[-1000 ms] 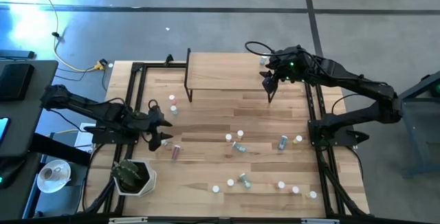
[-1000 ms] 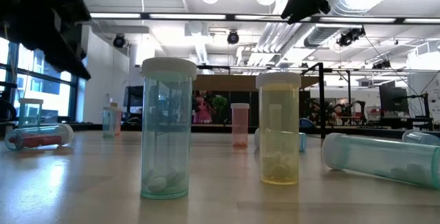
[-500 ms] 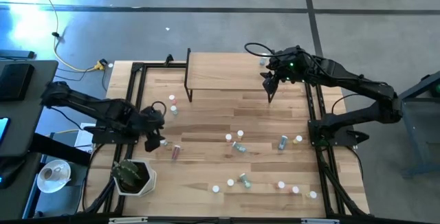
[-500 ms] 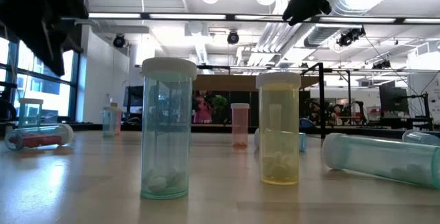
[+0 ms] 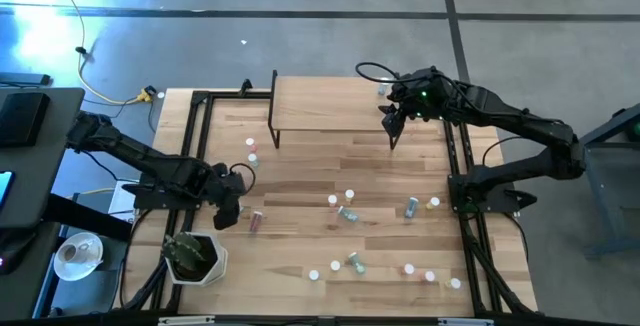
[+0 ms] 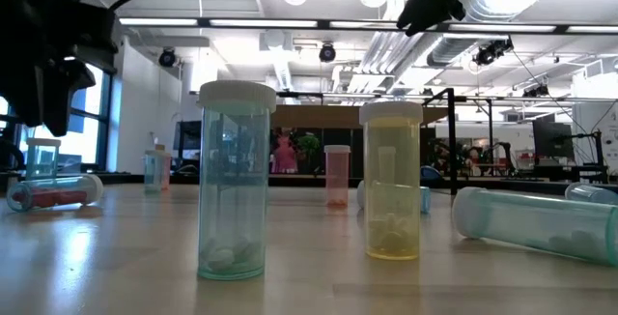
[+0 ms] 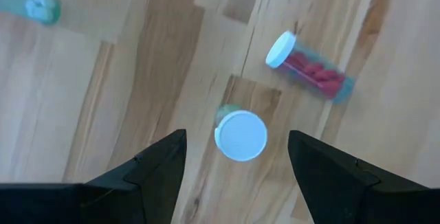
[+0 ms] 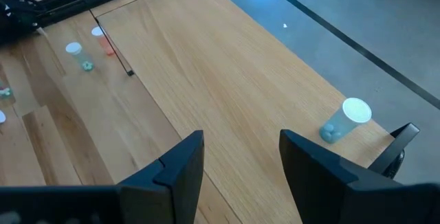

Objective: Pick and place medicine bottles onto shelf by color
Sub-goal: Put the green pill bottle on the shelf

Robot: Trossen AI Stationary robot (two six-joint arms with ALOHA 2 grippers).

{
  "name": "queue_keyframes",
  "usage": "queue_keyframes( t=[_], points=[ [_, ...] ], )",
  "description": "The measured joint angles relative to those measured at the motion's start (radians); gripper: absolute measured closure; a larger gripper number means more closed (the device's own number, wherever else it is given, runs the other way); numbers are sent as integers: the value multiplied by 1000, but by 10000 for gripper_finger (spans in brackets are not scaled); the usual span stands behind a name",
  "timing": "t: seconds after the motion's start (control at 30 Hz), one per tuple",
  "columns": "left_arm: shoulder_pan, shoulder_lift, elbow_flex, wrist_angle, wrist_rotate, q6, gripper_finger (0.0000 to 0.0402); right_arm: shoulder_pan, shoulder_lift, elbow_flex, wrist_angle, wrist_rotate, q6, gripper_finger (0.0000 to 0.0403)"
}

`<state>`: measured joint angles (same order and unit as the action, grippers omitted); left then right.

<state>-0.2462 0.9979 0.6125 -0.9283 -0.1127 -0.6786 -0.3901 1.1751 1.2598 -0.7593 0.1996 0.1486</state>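
My left gripper (image 5: 228,209) points down, open, over the table's left part. An upright bottle with a white cap (image 7: 240,135) stands on the table below the gap between its fingers, untouched. A bottle with red contents (image 7: 313,73) lies on its side beside it. My right gripper (image 5: 390,116) hangs open and holding nothing over the right end of the shelf (image 5: 325,104). One blue-grey bottle (image 8: 346,119) stands on the shelf top near its far right corner. Several more bottles are scattered on the table, such as a teal one (image 6: 232,180) and a yellow one (image 6: 391,180).
A potted plant (image 5: 192,256) stands at the table's near left corner, close to my left arm. Black frame rails (image 5: 198,136) run along both sides of the table. Two bottles (image 5: 251,150) stand left of the shelf's legs. Bare wood lies between the shelf and the scattered bottles.
My left gripper has tipped from a slant to pointing down and has moved a little toward the table's near edge, sinking over the upright white-capped bottle. Its fingers stay open.
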Motion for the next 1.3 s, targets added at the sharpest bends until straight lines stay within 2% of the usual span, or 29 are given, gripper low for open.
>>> queue_keyframes(
  t=[0.73, 1.3],
  points=[
    [1, 140, 0, 20, -19, 8, 163, 0, 0, 0, -2, 0, 0, 222],
    [1, 140, 0, 23, -26, 46, 275, 0, 3, 0, -4, 0, 0, 222]
  ],
)
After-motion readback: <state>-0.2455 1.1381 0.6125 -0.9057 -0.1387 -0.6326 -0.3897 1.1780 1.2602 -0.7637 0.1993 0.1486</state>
